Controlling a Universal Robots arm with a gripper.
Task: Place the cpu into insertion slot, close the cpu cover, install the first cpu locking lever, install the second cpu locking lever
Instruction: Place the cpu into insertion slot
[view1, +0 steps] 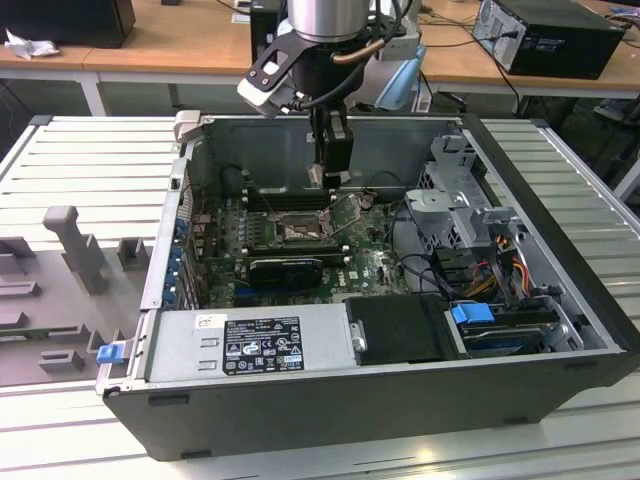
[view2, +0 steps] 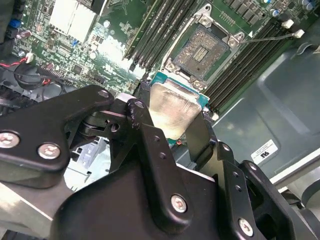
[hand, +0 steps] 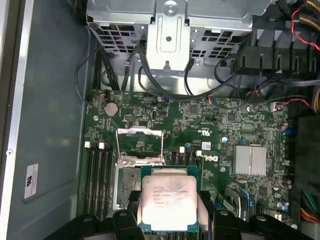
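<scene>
One of four steps is underway: gripper (view1: 329, 172) pinches cpu (hand: 168, 200) near the open socket (view2: 202, 47). Seating likely needs squared alignment.

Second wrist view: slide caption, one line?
Gripper holds the cpu just short of the empty socket on the motherboard.

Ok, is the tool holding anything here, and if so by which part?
Yes: the tool holds the cpu, pinched by two opposite side edges, with its pale metal top showing in the first wrist view.
</scene>
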